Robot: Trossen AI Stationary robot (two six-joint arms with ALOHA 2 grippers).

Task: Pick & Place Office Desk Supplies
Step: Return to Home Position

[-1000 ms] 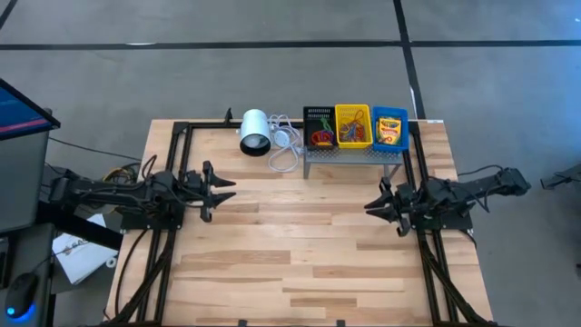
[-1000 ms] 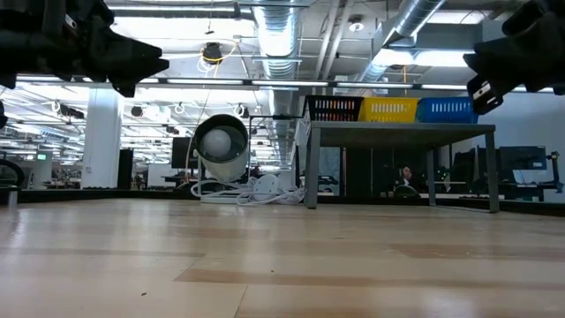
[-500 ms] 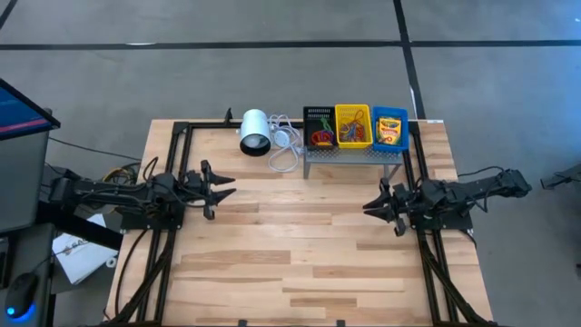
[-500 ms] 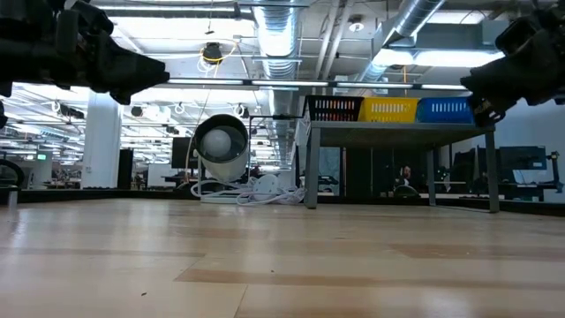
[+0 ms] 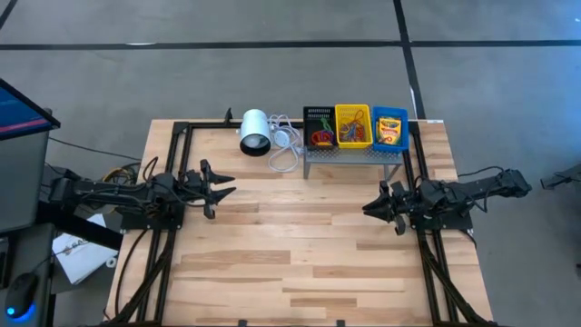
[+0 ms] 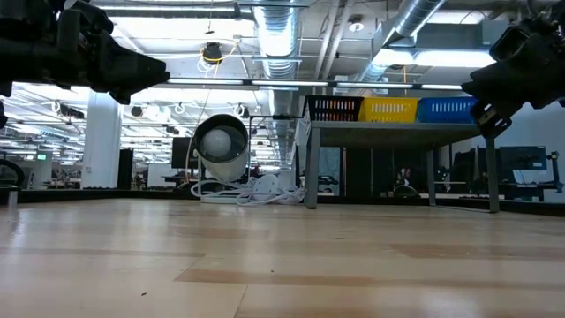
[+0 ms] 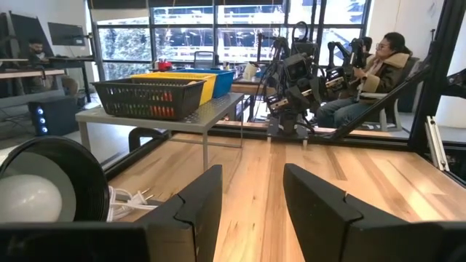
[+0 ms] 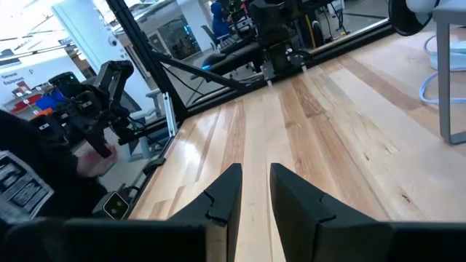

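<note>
Wooden table (image 5: 272, 263) is viewed top-down. Grey rack (image 5: 349, 156) is set at 12 o'clock. Left gripper (image 5: 227, 185) is parked at 9, fingers apart, empty. Right gripper (image 5: 368, 209) is parked at 3, gap narrow, empty. Crayon box (image 5: 391, 129) is kept in blue bin (image 5: 390, 110) on the rack, rubber bands (image 5: 353, 133) in yellow bin (image 5: 352, 106).

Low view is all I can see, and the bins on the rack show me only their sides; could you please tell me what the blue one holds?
Observer: From above, the blue bin holds a yellow-and-green crayon box, lying flat.
Operator: Thank you. And the yellow bin beside it?
Observer: The yellow bin holds a tangle of thin coloured rubber bands.
Operator: Is anything gripped in either claw?
Observer: No. In the wrist views the left claw and the right claw are both open and hold nothing.
</note>
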